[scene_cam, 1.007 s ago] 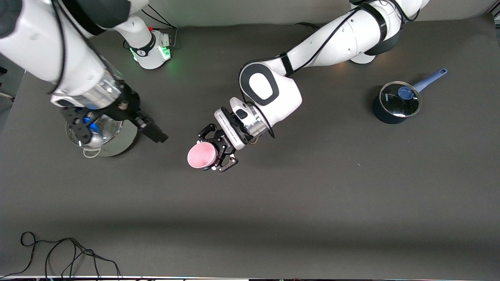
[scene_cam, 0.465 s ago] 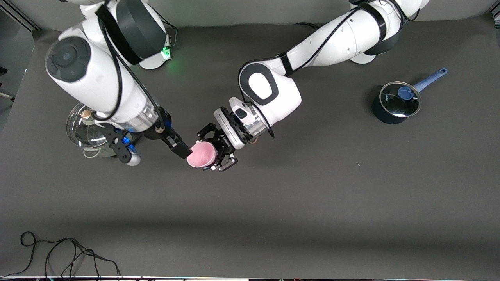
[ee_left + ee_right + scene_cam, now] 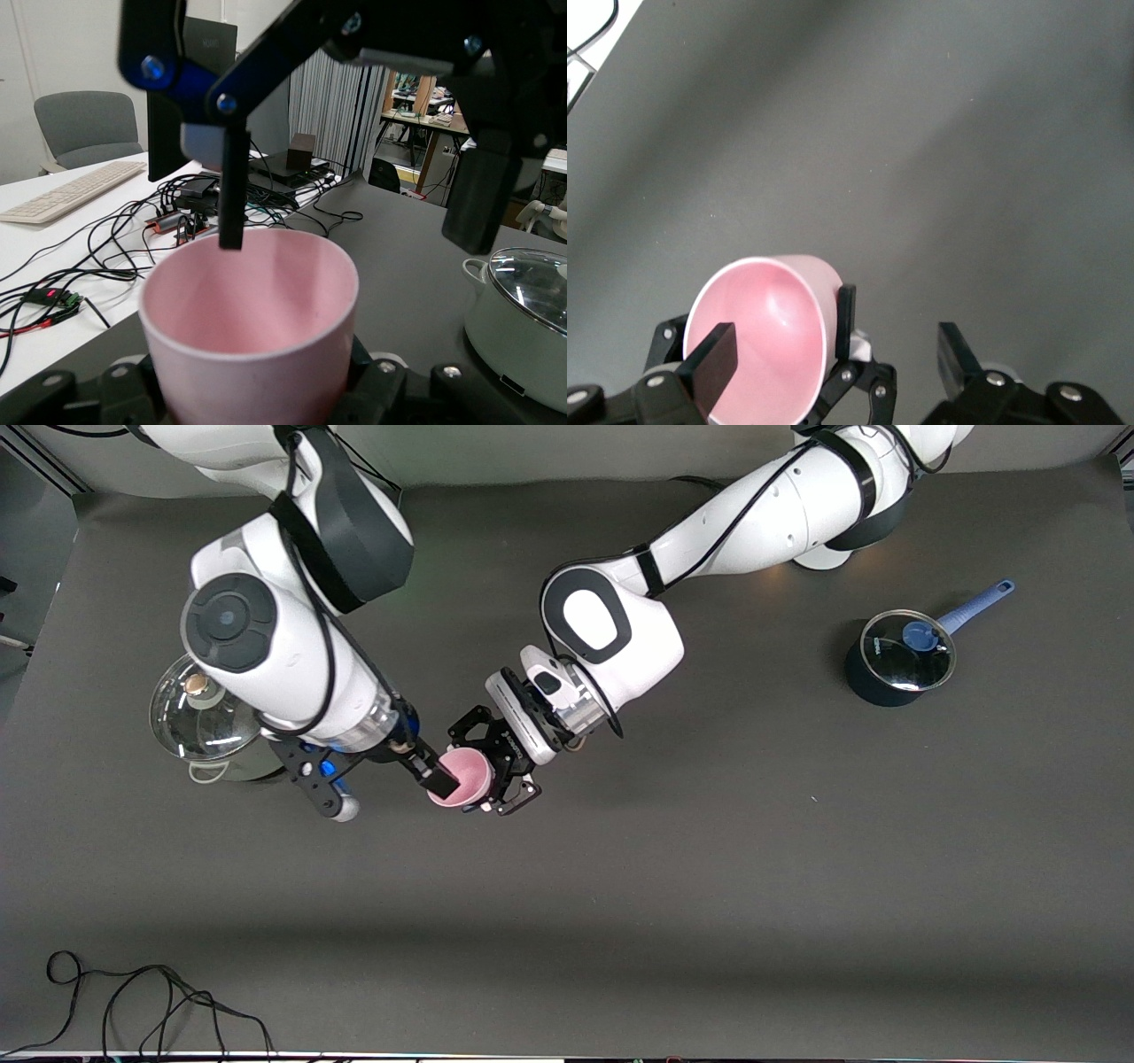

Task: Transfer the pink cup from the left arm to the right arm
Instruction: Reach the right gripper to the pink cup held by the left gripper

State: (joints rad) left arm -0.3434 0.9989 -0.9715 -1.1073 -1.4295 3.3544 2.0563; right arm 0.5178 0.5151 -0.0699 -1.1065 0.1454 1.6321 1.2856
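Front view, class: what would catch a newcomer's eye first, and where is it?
The pink cup, gripped mid-table by the left gripper. The open right gripper meets it there, one finger reaching into the cup's mouth. A lidded steel pot sits at the right arm's end, a dark saucepan at the left arm's end.

Scanning for anything readable and there is nothing to call out: no word, number or sign can be made out in any view. The left gripper (image 3: 490,772) carries a strip of pale lettering on its black body, too small to read, and the dark saucepan (image 3: 895,662) toward the left arm's end of the table has a small pale mark on its lid rim, equally unreadable.
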